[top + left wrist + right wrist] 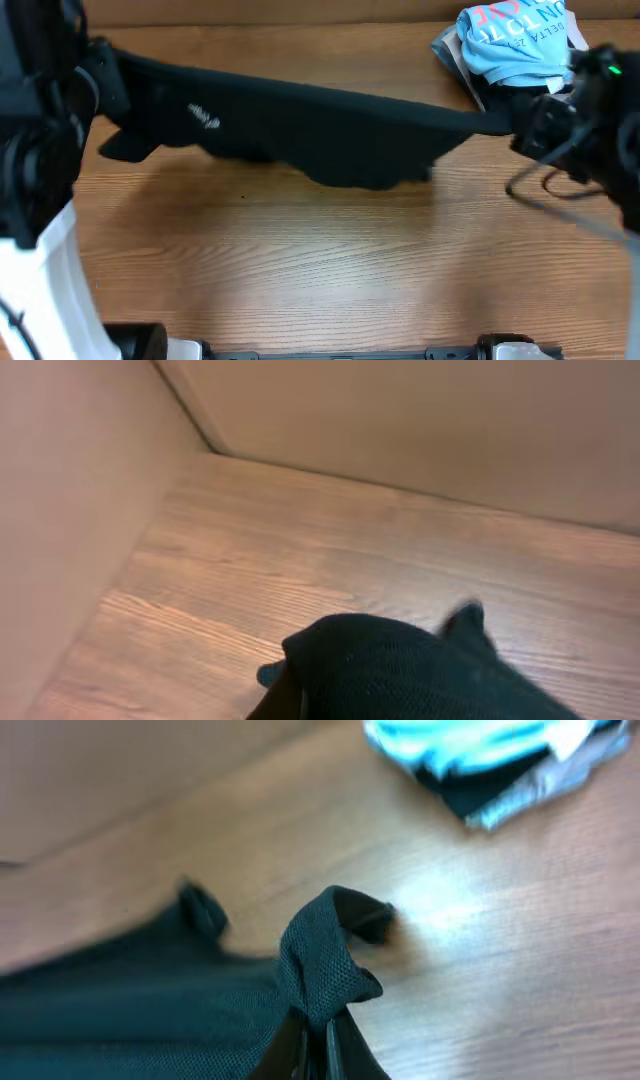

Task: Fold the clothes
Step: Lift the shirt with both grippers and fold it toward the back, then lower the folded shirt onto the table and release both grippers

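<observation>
The clothes [330,125], a plain black garment with a small white logo [203,117], hang stretched in a long band across the back of the wooden table [330,260], sagging in the middle. My left gripper [108,70] is shut on its left end. In the left wrist view the black mesh fabric [400,670] bulges over the jaws at the bottom edge. My right gripper [505,125] is shut on the right end. In the right wrist view a bunched corner of the cloth [320,965] sticks up from between the closed fingers [345,1055].
A folded pile topped by a light blue T-shirt [520,40] with pink and white lettering lies at the back right, close to my right arm; the pile [490,760] also shows in the right wrist view. A beige wall [400,420] borders the table's back and left.
</observation>
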### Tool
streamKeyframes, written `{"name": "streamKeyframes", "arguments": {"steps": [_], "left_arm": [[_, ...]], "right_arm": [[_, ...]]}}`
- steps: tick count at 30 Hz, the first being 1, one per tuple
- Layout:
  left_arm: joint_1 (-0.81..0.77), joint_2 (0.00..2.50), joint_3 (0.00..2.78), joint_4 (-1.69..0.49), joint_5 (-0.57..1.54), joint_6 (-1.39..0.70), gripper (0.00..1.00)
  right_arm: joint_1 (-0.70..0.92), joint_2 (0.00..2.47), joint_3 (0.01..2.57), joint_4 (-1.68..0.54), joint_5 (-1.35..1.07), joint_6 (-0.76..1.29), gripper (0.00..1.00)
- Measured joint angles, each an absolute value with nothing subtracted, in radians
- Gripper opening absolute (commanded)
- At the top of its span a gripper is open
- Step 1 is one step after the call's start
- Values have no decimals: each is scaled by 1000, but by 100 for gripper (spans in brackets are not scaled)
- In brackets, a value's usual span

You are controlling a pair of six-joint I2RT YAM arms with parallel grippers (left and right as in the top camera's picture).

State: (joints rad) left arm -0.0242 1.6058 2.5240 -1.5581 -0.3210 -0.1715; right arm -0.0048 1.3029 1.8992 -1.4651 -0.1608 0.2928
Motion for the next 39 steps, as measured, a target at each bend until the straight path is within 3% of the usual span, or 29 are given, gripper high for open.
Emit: {"name": "streamKeyframes", "arguments": {"steps": [10,18,25,32,39], "left_arm": [[-24,1436,2562,-1575,-386,-172,4],[-24,1590,2566,-1491,-432,-171,4],[6,1826,2553,-1213,-511,-123,4],[64,1876,2548,-944,-481,-66,4],[67,1861,2577,-1025,-423,-40,4]], "right_arm": [[-5,1148,1957,-1348,-163,286,4],[5,1399,1955,-1183,-185,254,4],[56,1635,1948,-903,-177,220,4],[73,1674,1945,-684,-184,210,4],[73,1681,1946,-698,-181,208,4]]}}
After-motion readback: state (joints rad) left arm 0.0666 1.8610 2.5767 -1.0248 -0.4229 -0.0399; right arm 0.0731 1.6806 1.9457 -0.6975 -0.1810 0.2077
